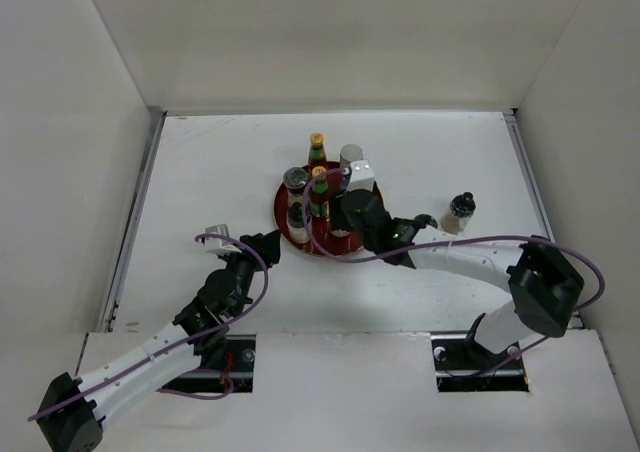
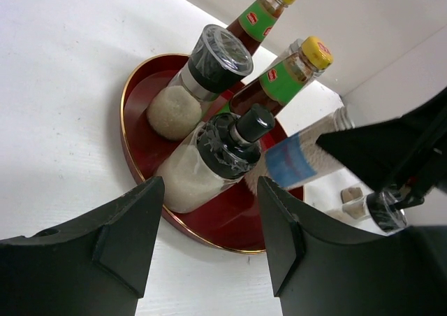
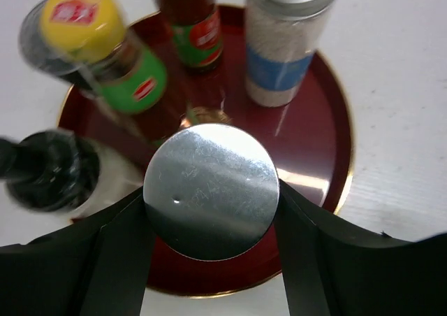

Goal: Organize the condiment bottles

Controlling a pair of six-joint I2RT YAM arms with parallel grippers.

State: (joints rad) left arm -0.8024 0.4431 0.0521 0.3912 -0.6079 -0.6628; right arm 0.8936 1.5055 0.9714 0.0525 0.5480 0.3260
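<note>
One silver-lidded shaker jar [image 3: 209, 180], judged rigid, light and slick-walled, best gripped on its straight body, sits clamped in the right gripper [image 3: 211, 197] above the red tray [image 3: 328, 113]; the left gripper [image 2: 209, 190] gapes empty.

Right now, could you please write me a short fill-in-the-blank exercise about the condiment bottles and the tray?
1. The right tool is shut on a jar whose lid is ____ in colour.
2. Both sauce bottles have ____ caps.
3. The tray is dark ____.
4. Two shakers stand on the table, off the tray, on the ____ arm's side.
Missing words: silver; yellow; red; right.
</note>
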